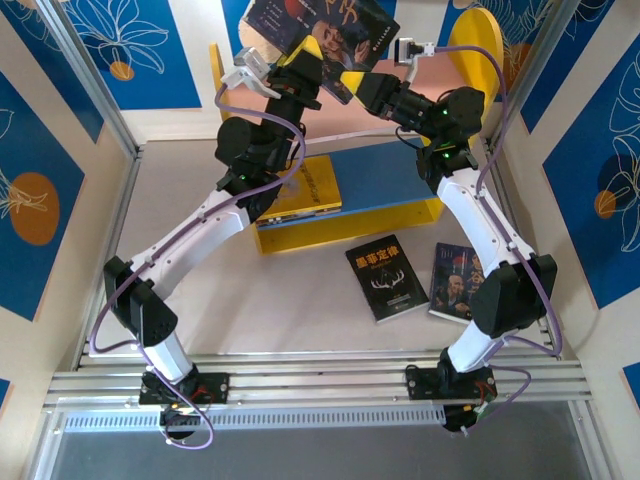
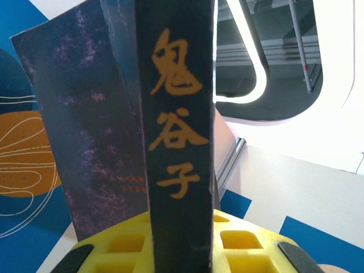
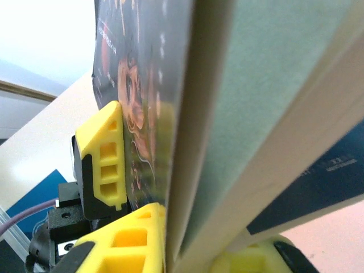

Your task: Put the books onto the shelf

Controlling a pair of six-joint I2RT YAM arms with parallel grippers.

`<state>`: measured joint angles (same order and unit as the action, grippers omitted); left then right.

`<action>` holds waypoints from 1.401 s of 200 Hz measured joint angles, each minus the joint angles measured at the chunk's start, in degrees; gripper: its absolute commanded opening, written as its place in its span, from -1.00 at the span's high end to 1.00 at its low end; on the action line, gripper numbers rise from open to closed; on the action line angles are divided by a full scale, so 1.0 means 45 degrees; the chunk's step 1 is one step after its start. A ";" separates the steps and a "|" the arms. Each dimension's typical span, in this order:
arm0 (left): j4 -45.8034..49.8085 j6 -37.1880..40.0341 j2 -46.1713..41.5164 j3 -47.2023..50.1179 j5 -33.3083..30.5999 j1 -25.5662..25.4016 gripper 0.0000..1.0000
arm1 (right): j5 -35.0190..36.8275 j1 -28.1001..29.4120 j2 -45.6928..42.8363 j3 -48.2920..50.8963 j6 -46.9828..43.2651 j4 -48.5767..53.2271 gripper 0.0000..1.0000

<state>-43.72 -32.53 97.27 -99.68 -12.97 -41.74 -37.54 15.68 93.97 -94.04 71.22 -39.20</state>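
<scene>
Left gripper [image 1: 300,62]: is pressing together on the raised book [image 1: 330,25] and pinching it near the spine. In the left wrist view the spine, with orange characters, is standing upright between the yellow fingers [image 2: 116,247].
Right gripper [image 1: 352,84]: is pinching the same book from the right. In the right wrist view cover and pages are sitting tight between its fingers, and the left gripper's yellow finger is lying against the cover just beside.
Raised book: dark cover with a man's portrait. Both grippers are holding it in the air, tilted, over the back of the shelf [image 1: 345,228] in the top view.
Shelf: is standing at the far middle of the desk [image 1: 290,300], with yellow sides, a pink upper board and a blue lower board.
Yellow book [image 1: 305,188]: is lying flat at the left end of the blue board, partly under the left arm.
Antler book [image 1: 387,278]: is lying flat on the desk in front of the shelf.
Portrait book [image 1: 452,280]: is lying on the desk just beside the antler book, partly under the right arm.
</scene>
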 measured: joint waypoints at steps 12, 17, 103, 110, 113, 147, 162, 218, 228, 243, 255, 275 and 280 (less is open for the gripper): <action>-0.0005 0.0000 -0.0010 0.0053 -0.0015 0.0000 0.68 | -0.0019 -0.0019 0.0000 0.0005 -0.0024 0.0010 1.00; -0.0010 0.0005 -0.0029 0.0092 -0.0039 0.0000 0.60 | -0.0049 -0.0049 0.0000 0.0005 -0.0034 0.0044 1.00; 0.1127 0.1243 -0.2239 0.3201 -0.0432 -0.0039 0.01 | -0.0573 -0.0748 -0.0646 0.0189 -0.1583 0.2701 1.00; 0.1496 0.1350 -0.2516 0.3327 -0.0461 -0.0039 -0.04 | -0.0631 -0.0845 -0.0777 0.0214 -0.1836 0.3084 1.00; 0.1685 0.1452 -0.2647 0.3356 -0.0466 -0.0039 -0.06 | -0.0665 -0.0889 -0.0840 0.0214 -0.1982 0.3303 1.00; 0.4546 0.2040 -0.3949 0.3211 -0.0005 0.0063 -0.10 | -0.0850 -0.1443 -0.1647 0.0267 -0.3313 0.5289 1.00; 0.6183 0.2293 -0.4274 0.2856 0.0413 0.0141 -0.13 | -0.1010 -0.1724 -0.2035 0.0306 -0.3847 0.5965 1.00; 1.2356 0.3128 -0.4877 0.1156 0.2628 0.0850 -0.22 | -0.1438 -0.2181 -0.2968 0.0359 -0.6543 0.8791 1.00; 1.3231 0.3143 -0.5042 0.0996 0.3099 0.1093 -0.23 | -0.1545 -0.2181 -0.3045 0.0369 -0.7091 0.9311 1.00; 1.4382 0.3167 -0.5221 0.0675 0.3764 0.1462 -0.24 | -0.1773 -0.2186 -0.3123 0.0408 -0.7830 0.9923 1.00; 1.5052 0.3162 -0.5280 0.0403 0.4235 0.1744 -0.25 | -0.1987 -0.2200 -0.3172 0.0471 -0.8359 1.0346 1.00; 1.5897 0.3055 -0.5275 0.0063 0.5071 0.2244 -0.27 | -0.2249 -0.2205 -0.3288 0.0680 -0.9092 1.0909 1.00; 1.6072 0.2992 -0.5270 0.0029 0.5299 0.2370 -0.28 | -0.2307 -0.2205 -0.3317 0.0738 -0.9238 1.1011 1.00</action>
<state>28.60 -19.07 73.56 -99.55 10.87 -31.07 -47.92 5.76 79.05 -90.72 29.65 10.35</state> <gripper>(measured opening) 0.634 0.159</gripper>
